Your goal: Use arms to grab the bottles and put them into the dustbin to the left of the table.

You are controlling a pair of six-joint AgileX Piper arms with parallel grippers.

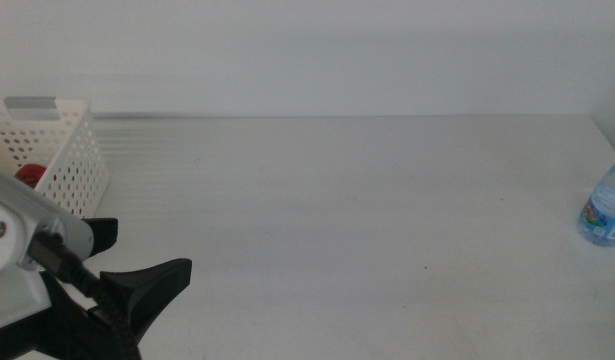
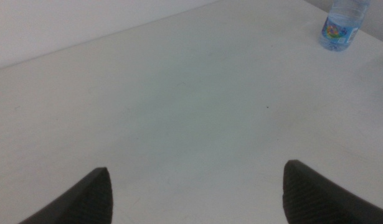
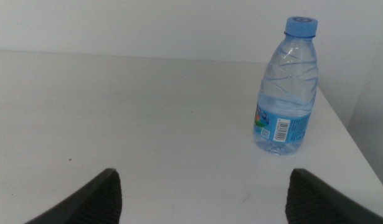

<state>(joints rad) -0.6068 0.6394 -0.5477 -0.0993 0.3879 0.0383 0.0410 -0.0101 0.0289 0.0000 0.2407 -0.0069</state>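
**Inspector:** Middle view first. What stands where?

**Assistant:** The left gripper (image 1: 137, 262) sits low at the near left, jaws apart and holding nothing. The basket (image 1: 72, 160) is just beyond it, with something red (image 1: 27, 174) inside. The water bottle (image 1: 607, 208) stands at the far right edge of the tabletop (image 1: 337, 200), well apart from these jaws.

**Inspector:** Left wrist view?

**Assistant:** Jaws spread wide over bare tabletop; the bottle (image 2: 342, 25) is far ahead and off to one side of them.

**Inspector:** Right wrist view?

**Assistant:** The right gripper (image 3: 203, 196) has its jaws apart and empty. The bottle (image 3: 287, 87) stands upright ahead of them, off the centre line toward one jaw, long axis vertical, blue cap (image 3: 301, 25) up.

**Inspector:** Recommendation?

**Assistant:** In my judgement, the right arm should centre the gap on the bottle, approach level, and close across the body below the shoulder. The light bottle may tip if one jaw touches first.
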